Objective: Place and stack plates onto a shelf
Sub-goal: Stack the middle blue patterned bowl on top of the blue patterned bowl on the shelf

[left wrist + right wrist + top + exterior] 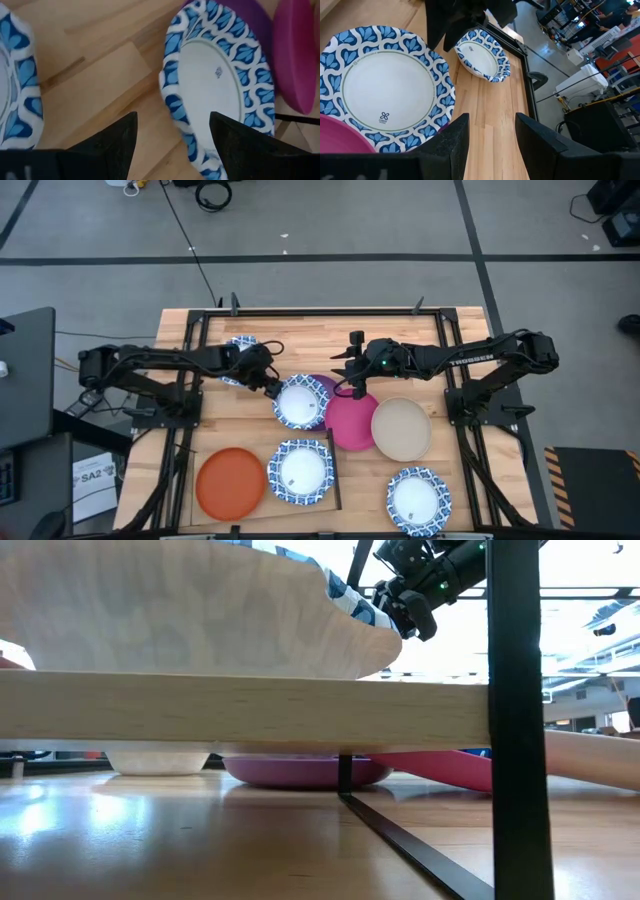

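shelf (335,480) near the worktop's (300,330) front edge carries one blue plate (303,471); orange plate (231,482) beside it. six plates left, i judge. left gripper (274,387), fingers wide, at the rim of the middle blue plate (301,402), which lies on the purple plate (322,383). right gripper (357,385), fingers apart and empty, over the magenta plate (350,423). low view mostly blocked by the shelf edge.

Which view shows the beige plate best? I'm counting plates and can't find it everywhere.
The high view: the whole beige plate lies beside the magenta plate. The low view catches only a pale sliver at right, likely its edge; neither wrist view shows it.
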